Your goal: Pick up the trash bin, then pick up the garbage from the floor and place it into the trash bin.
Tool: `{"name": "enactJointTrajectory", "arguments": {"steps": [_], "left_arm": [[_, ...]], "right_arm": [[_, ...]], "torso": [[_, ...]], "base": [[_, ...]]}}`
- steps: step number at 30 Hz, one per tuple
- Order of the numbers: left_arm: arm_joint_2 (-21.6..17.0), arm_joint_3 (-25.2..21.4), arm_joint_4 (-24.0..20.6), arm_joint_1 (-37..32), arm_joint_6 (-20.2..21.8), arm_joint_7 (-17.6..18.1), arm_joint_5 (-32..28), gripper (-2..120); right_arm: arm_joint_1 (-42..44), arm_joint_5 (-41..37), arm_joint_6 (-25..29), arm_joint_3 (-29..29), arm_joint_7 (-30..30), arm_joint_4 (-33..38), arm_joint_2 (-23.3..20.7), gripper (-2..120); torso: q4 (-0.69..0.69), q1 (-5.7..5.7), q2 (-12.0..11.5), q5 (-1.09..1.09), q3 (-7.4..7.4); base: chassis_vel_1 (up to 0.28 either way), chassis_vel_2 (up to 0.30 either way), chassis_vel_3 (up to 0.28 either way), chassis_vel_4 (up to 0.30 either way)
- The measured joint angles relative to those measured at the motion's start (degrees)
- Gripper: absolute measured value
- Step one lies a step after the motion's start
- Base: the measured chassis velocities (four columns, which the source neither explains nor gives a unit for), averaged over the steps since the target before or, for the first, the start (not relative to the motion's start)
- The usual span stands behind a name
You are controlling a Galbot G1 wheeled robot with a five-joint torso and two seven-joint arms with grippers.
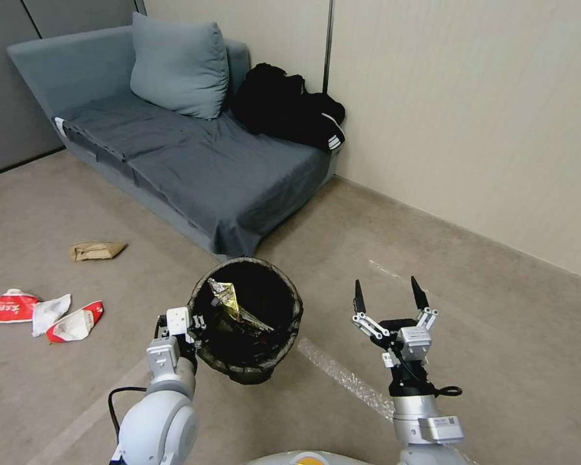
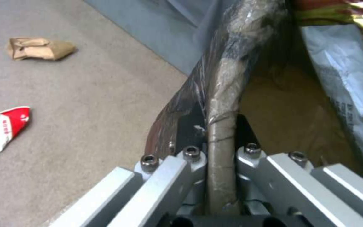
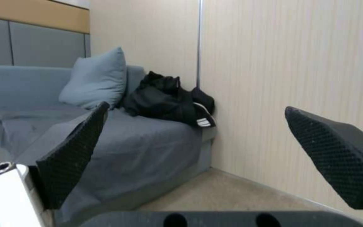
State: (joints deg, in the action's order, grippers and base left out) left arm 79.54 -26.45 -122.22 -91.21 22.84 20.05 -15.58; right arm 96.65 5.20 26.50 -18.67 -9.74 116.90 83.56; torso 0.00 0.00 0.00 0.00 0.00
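The left gripper is clamped on the near-left rim of the trash bin, one finger inside and one outside the bag-covered edge (the left wrist view shows the rim running straight up between the closed jaws). The bin hangs off the floor, tilted so its mouth faces the head camera, and its dark liner is folded over the rim. Inside it lies a gold-yellow foil wrapper, leaning against the left inner wall.

The right gripper hovers just to the right of the bin, apart from it, its two black fingers spread wide and holding nothing; it points toward the far wall.

Out on the floor to the left of the bin lie a red-and-white wrapper, a white tissue touching it, and a second red-and-white wrapper near the left edge of the head view. Farther off, toward the sofa, sits a crumpled brown paper bag. The sofa stands in the room's corner, with a grey-blue cushion and a black clothes heap at its far end.
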Motion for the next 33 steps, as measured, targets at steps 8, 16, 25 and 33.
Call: {"name": "enactJointTrajectory", "arguments": {"steps": [8, 16, 25, 33], "left_arm": [[0.14, -0.4, -0.2, -0.41, -0.03, 0.0, 0.05, 0], [0.22, -0.5, -0.38, -0.4, -0.05, 0.0, 0.05, 0], [0.32, -0.72, -0.67, -0.46, -0.04, 0.0, 0.02, 0], [0.41, -0.81, -0.68, -0.49, -0.02, 0.0, 0.01, 0]], "right_arm": [[-1.39, -1.17, 0.01, -0.03, 0.01, -0.65, -0.09, 100], [-2.5, -2.43, 0.0, 0.52, 0.43, -1.05, -0.13, 100], [-3.65, -2.53, -0.63, 0.9, 0.59, -1.27, -0.19, 100], [-4.13, -2.56, -1.21, 0.97, 0.6, -1.15, -0.35, 100]], "torso": [[0.0, 0.0, 0.0, 0.0, 0.0], [0.0, 0.0, 0.0, 0.0, 0.0], [0.0, 0.0, 0.0, 0.0, 0.0], [0.0, 0.0, 0.0, 0.0, 0.0]], "base": [[0.038, 0.034, 0.036, 0.033], [0.077, 0.077, 0.079, 0.089], [0.114, 0.108, 0.118, 0.113], [0.129, 0.134, 0.127, 0.134]]}}
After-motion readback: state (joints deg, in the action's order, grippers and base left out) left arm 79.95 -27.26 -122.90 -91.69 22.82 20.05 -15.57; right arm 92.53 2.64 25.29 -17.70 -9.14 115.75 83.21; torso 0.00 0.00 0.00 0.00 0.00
